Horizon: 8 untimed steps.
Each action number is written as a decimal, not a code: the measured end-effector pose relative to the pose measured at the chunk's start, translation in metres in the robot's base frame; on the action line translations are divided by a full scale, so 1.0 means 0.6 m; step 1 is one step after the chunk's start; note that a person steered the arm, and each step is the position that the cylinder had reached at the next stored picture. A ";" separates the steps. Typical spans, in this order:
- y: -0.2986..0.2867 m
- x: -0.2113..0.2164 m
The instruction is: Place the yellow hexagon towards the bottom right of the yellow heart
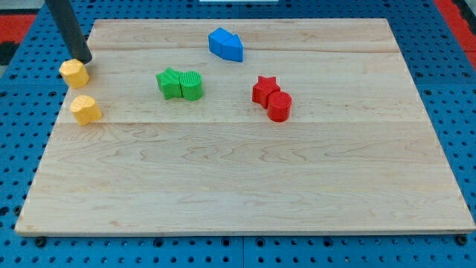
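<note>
A single camera covers the scene, so no second view shares any of it. It looks down on the wooden counter (245, 186) at a slant from the near long edge, facing toward the far edge, which appears shorter than the near one. It sits near enough that the counter nearly fills the frame, with only a rim of blue pegboard (454, 89) showing around it and a strip of red (15, 26) beyond the counter's far corners. The whole counter is in shot, its far-left corner crossed by the dark rod (68, 30), which enters from the view's top.
</note>
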<state>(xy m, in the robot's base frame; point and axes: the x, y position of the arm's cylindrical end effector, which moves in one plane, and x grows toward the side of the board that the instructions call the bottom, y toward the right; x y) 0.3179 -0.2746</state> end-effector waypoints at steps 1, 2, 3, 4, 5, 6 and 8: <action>0.000 0.049; -0.004 0.072; -0.046 0.042; -0.050 0.045; -0.051 0.053; -0.051 0.057; -0.034 0.139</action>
<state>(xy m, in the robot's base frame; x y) 0.4011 -0.2950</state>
